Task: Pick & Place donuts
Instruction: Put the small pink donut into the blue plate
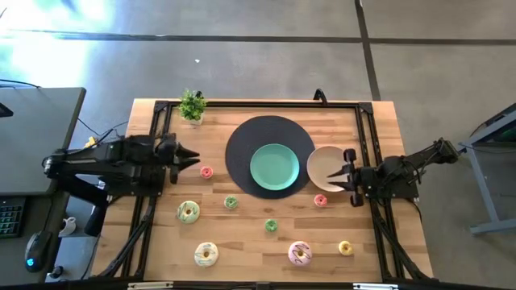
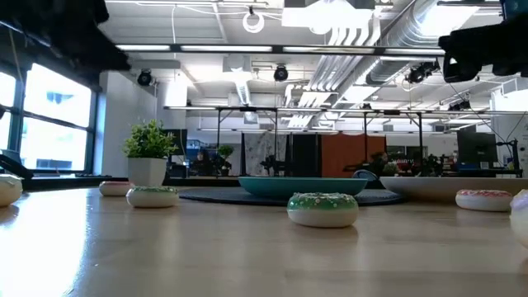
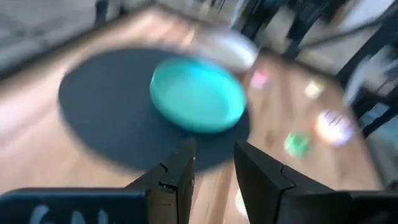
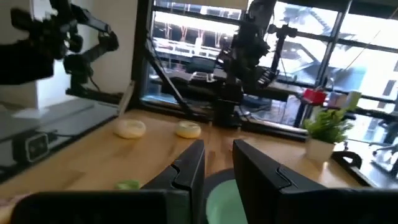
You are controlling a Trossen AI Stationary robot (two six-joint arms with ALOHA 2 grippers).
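Note:
Several toy donuts lie flat on the wooden table: a small pink one [image 1: 206,171], small green ones [image 1: 231,202] [image 1: 271,225], a red one [image 1: 320,200], a small yellow one [image 1: 345,247], and larger ones, cream-green [image 1: 188,212], cream [image 1: 206,254] and pink [image 1: 300,253]. My left gripper [image 1: 193,159] [image 3: 214,149] hovers open above the table's left part, just left of the pink donut. My right gripper [image 1: 332,177] [image 4: 217,149] hovers open over the tan bowl's [image 1: 324,165] near rim. Neither holds anything.
A teal plate [image 1: 274,168] sits on a round dark mat [image 1: 242,145] at the table's middle, with the tan bowl beside it on the right. A small potted plant [image 1: 192,105] stands at the far left corner. A black frame [image 1: 258,103] borders the table.

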